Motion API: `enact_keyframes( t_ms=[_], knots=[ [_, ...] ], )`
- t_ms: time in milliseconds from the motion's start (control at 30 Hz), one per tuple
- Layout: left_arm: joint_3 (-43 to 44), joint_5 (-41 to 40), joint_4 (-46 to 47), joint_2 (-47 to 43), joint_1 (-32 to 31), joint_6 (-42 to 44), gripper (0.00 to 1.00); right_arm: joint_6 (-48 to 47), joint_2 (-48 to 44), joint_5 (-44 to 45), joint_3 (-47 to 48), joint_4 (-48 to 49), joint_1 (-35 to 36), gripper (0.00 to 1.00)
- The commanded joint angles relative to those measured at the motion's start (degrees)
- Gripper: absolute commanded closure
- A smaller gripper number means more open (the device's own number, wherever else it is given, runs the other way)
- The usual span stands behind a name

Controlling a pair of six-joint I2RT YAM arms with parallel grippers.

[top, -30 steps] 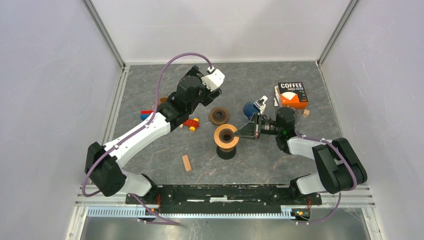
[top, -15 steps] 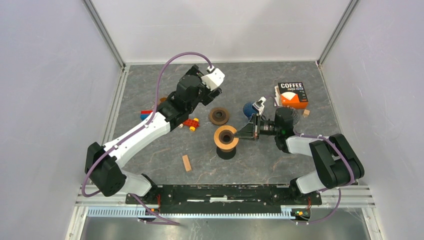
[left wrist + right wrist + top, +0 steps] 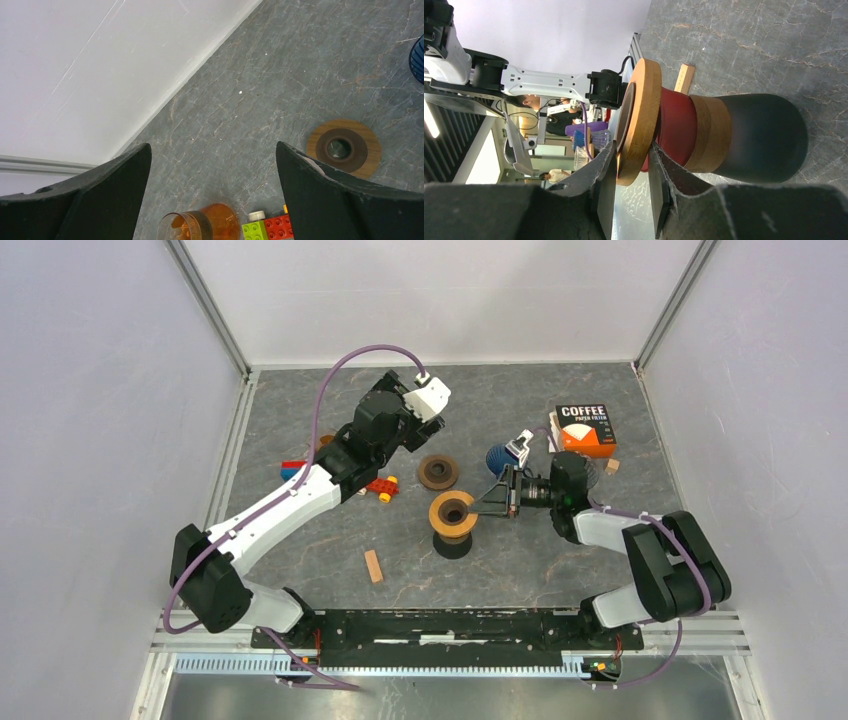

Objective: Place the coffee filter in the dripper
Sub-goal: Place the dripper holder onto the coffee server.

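Note:
The dripper [image 3: 452,512] has a wooden ring top, a red body and a black base, and stands upright mid-table. My right gripper [image 3: 487,506] reaches it from the right. In the right wrist view its jaws [image 3: 633,150] are opening around the edge of the dripper's wooden ring [image 3: 640,120]. The coffee filter box [image 3: 584,429] sits at the back right with white paper at its left side. No filter shows inside the dripper. My left gripper [image 3: 400,420] is open and empty [image 3: 212,155], hovering over the back left of the table.
A loose wooden ring [image 3: 438,472] lies behind the dripper; it also shows in the left wrist view [image 3: 343,148]. A blue ribbed cup [image 3: 498,458], toy bricks [image 3: 380,486], an orange glass [image 3: 200,225] and a wooden block [image 3: 373,566] lie around.
My right gripper and wrist have stayed almost in place at the dripper's rim. The left arm has barely moved.

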Motion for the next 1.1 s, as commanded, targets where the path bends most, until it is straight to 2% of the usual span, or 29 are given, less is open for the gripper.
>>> enact_keyframes(
  t_ms=[0,167,300,767,900,1067],
  knots=[
    [2.0,0.7,1.2,-0.6,-0.5,-1.3,0.0,-4.6,-2.3,0.6,1.7,-3.2,-0.3,0.65],
    [2.0,0.7,1.2,-0.5,-0.7,-1.0,0.0,-10.3,-4.1,1.0,2.8,-9.6,-0.4,0.63],
    [2.0,0.8,1.1,-0.6,-0.8,-0.9,0.0,-17.6,-5.0,2.3,4.8,-18.9,-0.4,0.6],
    [1.9,1.0,1.2,-1.0,-0.9,-0.8,0.0,-25.1,-7.0,3.6,6.9,-27.0,0.0,0.55],
    [1.1,1.4,1.3,-1.2,-1.0,-0.8,0.0,-25.3,-7.6,3.3,7.2,-27.2,0.1,0.51],
    [0.4,1.5,1.5,-1.2,-1.0,-1.5,0.0,-25.8,-8.3,2.9,7.7,-27.5,0.0,0.38]
  ],
)
